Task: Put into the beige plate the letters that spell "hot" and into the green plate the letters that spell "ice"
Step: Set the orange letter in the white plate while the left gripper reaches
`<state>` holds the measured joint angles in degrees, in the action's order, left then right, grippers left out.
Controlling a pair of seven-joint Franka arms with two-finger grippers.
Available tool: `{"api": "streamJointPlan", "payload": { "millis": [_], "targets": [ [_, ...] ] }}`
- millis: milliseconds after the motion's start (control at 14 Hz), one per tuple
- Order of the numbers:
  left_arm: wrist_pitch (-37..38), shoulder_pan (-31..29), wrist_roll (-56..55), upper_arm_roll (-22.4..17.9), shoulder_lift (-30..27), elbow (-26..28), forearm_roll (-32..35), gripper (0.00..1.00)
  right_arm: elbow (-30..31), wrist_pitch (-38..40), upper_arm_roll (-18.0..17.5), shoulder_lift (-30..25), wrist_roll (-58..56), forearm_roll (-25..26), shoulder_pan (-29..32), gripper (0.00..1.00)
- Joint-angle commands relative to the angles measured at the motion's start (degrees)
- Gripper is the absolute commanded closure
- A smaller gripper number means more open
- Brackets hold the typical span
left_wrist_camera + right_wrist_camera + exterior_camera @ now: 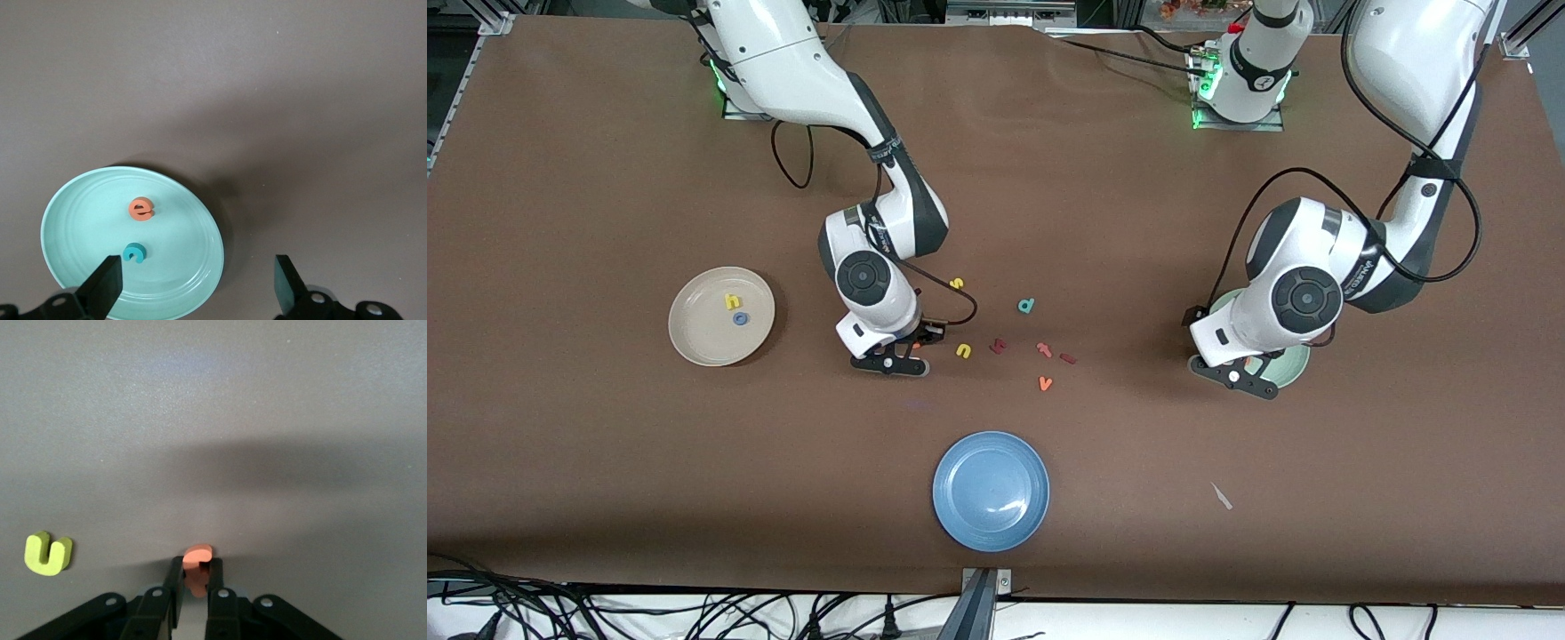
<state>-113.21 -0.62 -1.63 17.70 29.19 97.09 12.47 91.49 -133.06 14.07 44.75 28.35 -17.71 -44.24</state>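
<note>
My right gripper is shut on a small orange letter low at the table beside the yellow "u"; in the front view this gripper is near the middle of the table. The beige plate holds the yellow "h" and blue "o". My left gripper hangs open and holds nothing over the rim of the green plate, which holds the orange "e" and teal "c". The dark red "i" lies on the table.
Loose letters lie mid-table: a yellow "s", teal "d", a dark red letter, a reddish "t"-like letter and an orange "v". A blue plate sits nearest the front camera. A white scrap lies toward the left arm's end.
</note>
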Motion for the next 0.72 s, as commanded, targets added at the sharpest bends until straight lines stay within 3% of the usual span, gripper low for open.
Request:
{"api": "streamJointPlan", "payload": {
  "millis": [0,143,286,430,644],
  "targets": [
    [1.24,0.79,-2.75,0.23,0.78,-2.94,-0.5,0.0,-1.66,1.3,-0.18,0.87,0.66,-1.54,0.12,0.99],
    [1.24,1.15,-10.29,0.32,1.57,-4.1,-2.96,0.0,-6.64,10.74,0.43,0.69,-0.13,-0.85,1.52,1.0],
    [1.15,1.67,-18.02,0.32,2.18,-4.19,-7.43,0.0,-8.52,18.77,3.23,-0.88,-6.25,-0.75,3.54,1.0],
    [1.15,3.34,-26.02,0.32,4.02,-6.29,-9.91,0.0,-6.16,23.0,8.23,-2.91,-11.36,-0.66,3.46,1.0],
    [0.98,7.37,-41.03,0.32,6.74,-8.04,-10.1,0.0,0.6,21.97,12.55,-6.51,-16.45,-0.4,3.46,1.0]
  ]
}}
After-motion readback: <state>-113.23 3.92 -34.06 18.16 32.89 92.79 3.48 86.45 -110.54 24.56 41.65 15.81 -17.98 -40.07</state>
